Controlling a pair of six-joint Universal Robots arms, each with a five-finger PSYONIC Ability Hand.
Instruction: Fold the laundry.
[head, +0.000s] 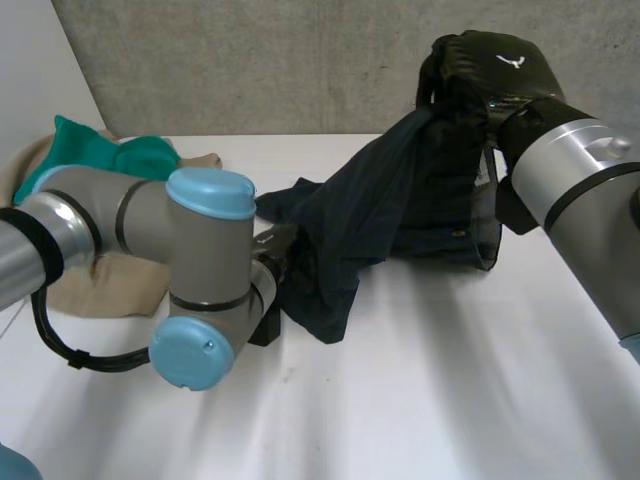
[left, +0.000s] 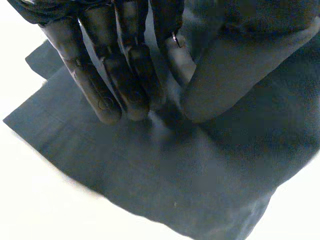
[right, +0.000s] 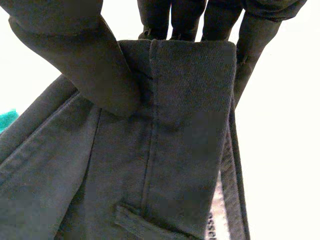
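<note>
Lifting and spreading seems to be the step in hand: the dark trousers (head: 400, 200) hang in a slope from the upper right of the head view down to the centre-left, not yet laid flat on the white table (head: 450, 380). The right hand (head: 480, 70), raised in the upper right, has the waistband (right: 190, 100) clamped between its thumb (right: 90, 60) and its fingers (right: 170, 20), a belt loop (right: 145, 222) hanging below the grip. The left hand (head: 275, 255), low at centre-left, sets its fingers (left: 125, 75) and thumb (left: 210, 85) close together on the lower part of the cloth where it rests on the table, and appears to nip a small crease there. A teal cloth (head: 110, 155) and a beige cloth (head: 100, 285) wait in the upper left. The next move likely calls for both hands to draw apart and lower the trousers smooth, with neither pinch slipping
</note>
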